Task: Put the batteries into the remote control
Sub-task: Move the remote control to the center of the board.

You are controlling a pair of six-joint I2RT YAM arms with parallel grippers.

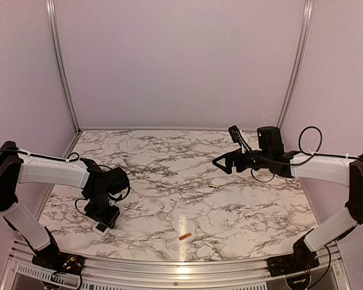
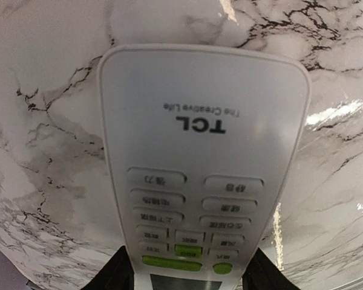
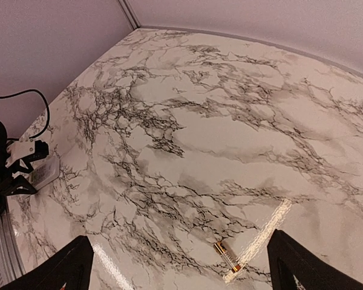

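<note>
**Left wrist view: white remote fills the frame, its near end cut off**

Closest to the lens, the flat white rectangular remote control [image 2: 199, 151] lies face up on the white, grey-veined marble surface [image 2: 42, 151]. Its display end runs out of the bottom edge, where only a sliver of grey screen shows. Two dark fingers [image 2: 118, 275] of the left jaws flank that end, tight beside its edges. I cannot tell whether they are pressing on it. The TCL logo reads upside down, and the button labels are too blurred to read.

In the top external view the left arm covers nearly all of the remote, leaving one white corner [image 1: 101, 228] at the front left. A small orange-copper cylindrical battery [image 1: 184, 236] lies alone near the front edge, well apart from the remote. Farther back, past the middle, lies the thin yellowish-gold battery [image 1: 215, 186].

The right jaws stand wide apart and hold nothing, raised over the surface [image 1: 169, 181] near the gold battery. Their fingers [image 3: 72, 266] are cropped at the bottom corners of the right wrist view, with that battery [image 3: 227, 257] on the marble between them and the remote [image 3: 45, 175] a small white patch far off. Pale pink walls [image 1: 181, 60] close the back.
</note>
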